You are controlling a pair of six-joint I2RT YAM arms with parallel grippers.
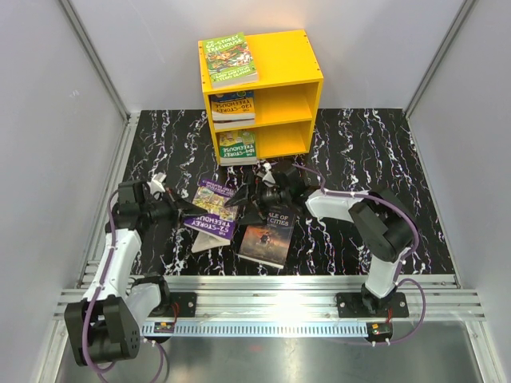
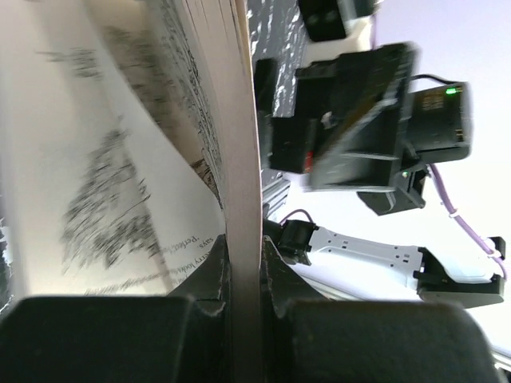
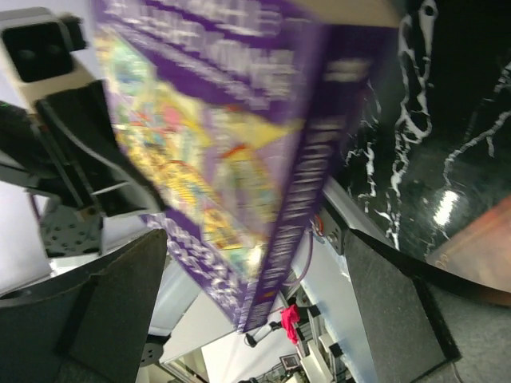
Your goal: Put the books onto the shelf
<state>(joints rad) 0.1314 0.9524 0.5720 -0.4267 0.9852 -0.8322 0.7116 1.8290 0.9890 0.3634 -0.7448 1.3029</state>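
A purple Treehouse book is lifted off the table between the two arms, tilted. My left gripper is shut on its left edge; in the left wrist view the jaws pinch a thin block of pages, with other pages fanned loose on the left. My right gripper stands open at the book's right edge, and its fingers straddle the purple book without touching it. The dark "Tale of Two Cities" book lies flat on the table. The yellow shelf stands at the back.
A green book lies on the shelf's top. One book lies in the upper compartment and one in the lower. Grey walls close in both sides. The black marbled table stretches to the right.
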